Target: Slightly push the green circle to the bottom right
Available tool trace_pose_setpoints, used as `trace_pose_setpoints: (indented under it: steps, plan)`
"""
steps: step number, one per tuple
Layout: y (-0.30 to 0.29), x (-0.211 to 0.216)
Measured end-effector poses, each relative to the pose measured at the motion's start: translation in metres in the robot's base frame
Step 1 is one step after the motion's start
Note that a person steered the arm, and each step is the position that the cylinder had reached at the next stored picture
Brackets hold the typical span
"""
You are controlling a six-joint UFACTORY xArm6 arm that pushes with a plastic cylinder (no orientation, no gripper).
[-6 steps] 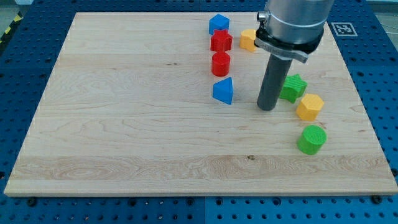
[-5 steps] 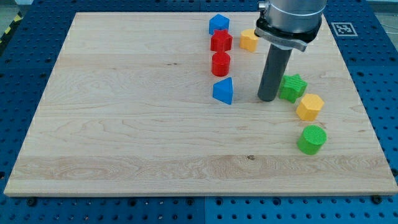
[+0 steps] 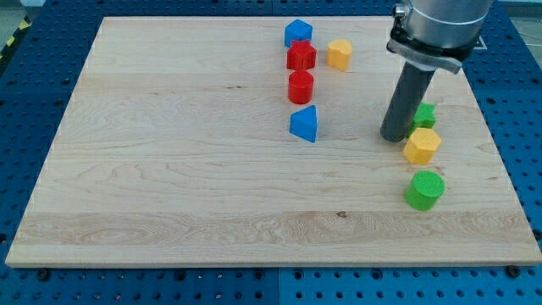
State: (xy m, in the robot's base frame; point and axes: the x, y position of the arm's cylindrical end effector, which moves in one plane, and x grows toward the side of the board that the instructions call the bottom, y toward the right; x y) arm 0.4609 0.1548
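Observation:
The green circle (image 3: 424, 189) lies on the wooden board (image 3: 169, 169) near the view's bottom right. My tip (image 3: 394, 138) rests on the board above and to the left of it, apart from it. A yellow hexagon (image 3: 422, 146) sits just right of my tip, between it and the green circle. A green star (image 3: 425, 114) is partly hidden behind my rod.
A blue triangle-like block (image 3: 304, 124) lies left of my tip. A red cylinder (image 3: 300, 86), a red star (image 3: 300, 57) and a blue block (image 3: 297, 33) line up toward the view's top. A yellow heart (image 3: 340, 54) sits at the top.
My rod has moved to the view's right, from left of the green star to in front of it. The green star has been pushed to the right; no other block has visibly moved.

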Motion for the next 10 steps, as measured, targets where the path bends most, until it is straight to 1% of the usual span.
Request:
trace_pose_setpoints:
  steps: [1,2,4,8,9,10]
  plan:
    - [-0.021,0.018]
    - [-0.027,0.038]
    - [-0.023,0.073]
    - [0.012,0.08]
    - [0.014,0.083]
    - [-0.002,0.089]
